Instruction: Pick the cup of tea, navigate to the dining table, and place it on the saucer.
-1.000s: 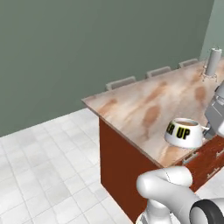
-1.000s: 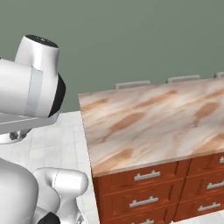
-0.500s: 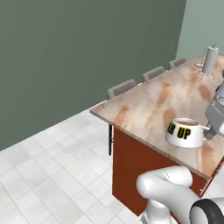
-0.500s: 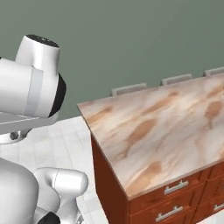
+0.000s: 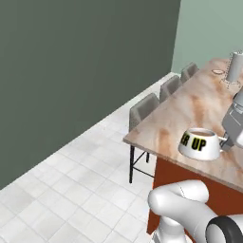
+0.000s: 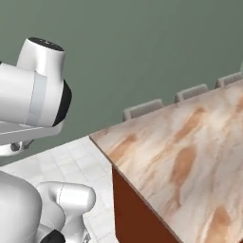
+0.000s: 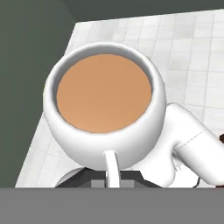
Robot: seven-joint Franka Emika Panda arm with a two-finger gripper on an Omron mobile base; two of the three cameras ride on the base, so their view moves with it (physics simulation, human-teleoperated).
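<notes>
The cup of tea [image 5: 200, 144], white with black, yellow-edged letters "UP", hangs over the near corner of the dining table [image 5: 190, 107]. My gripper [image 5: 228, 140] holds it from the right, shut on its handle. In the hand view the cup [image 7: 105, 105] is full of brown tea, and its handle [image 7: 111, 168] runs down between my gripper's [image 7: 111, 178] fingertips. Far down the table lies a small round dish [image 5: 218, 71] that looks like the saucer, too small to tell for sure. The marbled table top [image 6: 190, 152] spreads to the right in the right base view.
Grey chairs [image 5: 144, 108] stand along the table's far side, against a dark green wall; they show again [image 6: 142, 109] in the right base view. A tall grey cylinder [image 5: 234, 66] stands near the small dish. White tiled floor [image 5: 71, 190] lies open to the left.
The whole scene has shifted in both base views: the base has moved, and the table now shows more end-on with its chairs closer. The cup stays in my gripper.
</notes>
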